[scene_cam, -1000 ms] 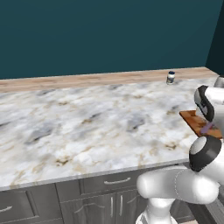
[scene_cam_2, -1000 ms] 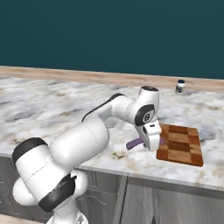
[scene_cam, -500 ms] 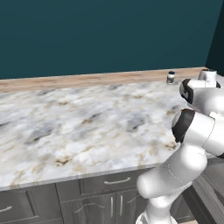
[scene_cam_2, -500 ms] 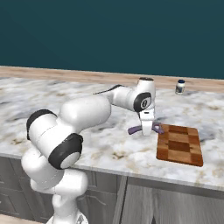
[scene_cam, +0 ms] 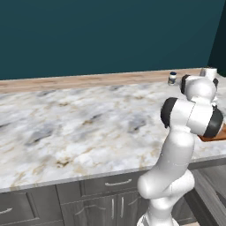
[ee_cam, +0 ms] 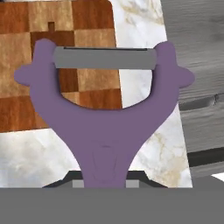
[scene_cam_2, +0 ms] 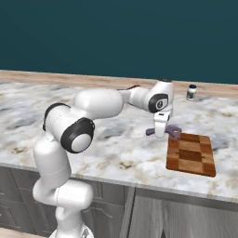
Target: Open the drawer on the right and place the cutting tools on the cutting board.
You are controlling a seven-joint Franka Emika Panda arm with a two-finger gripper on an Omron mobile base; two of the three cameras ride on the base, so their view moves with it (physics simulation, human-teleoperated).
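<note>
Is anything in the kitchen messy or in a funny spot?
Nothing looks spilled or broken. The gripper holds a purple peeler in the air near the edge of the checkered cutting board, not yet on it. A small jar stands upright near the back of the counter.

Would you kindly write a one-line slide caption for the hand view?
Gripper shut on a purple Y-shaped peeler, held over the marble counter at the edge of the checkered cutting board.
</note>
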